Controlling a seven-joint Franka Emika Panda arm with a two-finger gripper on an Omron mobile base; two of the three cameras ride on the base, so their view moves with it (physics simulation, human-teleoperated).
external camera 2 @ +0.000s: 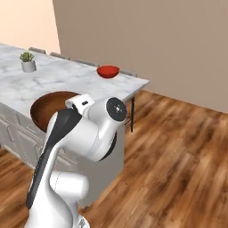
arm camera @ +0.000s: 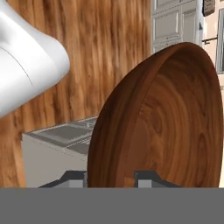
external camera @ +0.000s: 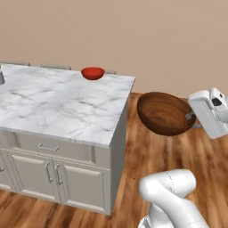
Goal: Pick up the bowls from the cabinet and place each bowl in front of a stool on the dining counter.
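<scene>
I note the brown bowl (external camera: 164,113) pinched by its rim between my closed fingers (arm camera: 148,178), carried off the dining counter (external camera: 67,107); red bowl (external camera: 92,73) already sits far ahead at the counter's edge; one placement remains

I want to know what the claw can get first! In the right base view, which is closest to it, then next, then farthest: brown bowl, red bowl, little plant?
1. Brown bowl: held in the claw, beside the counter's end.
2. Red bowl: on the counter's far edge.
3. Little plant: farther along the counter, to the left.
</scene>
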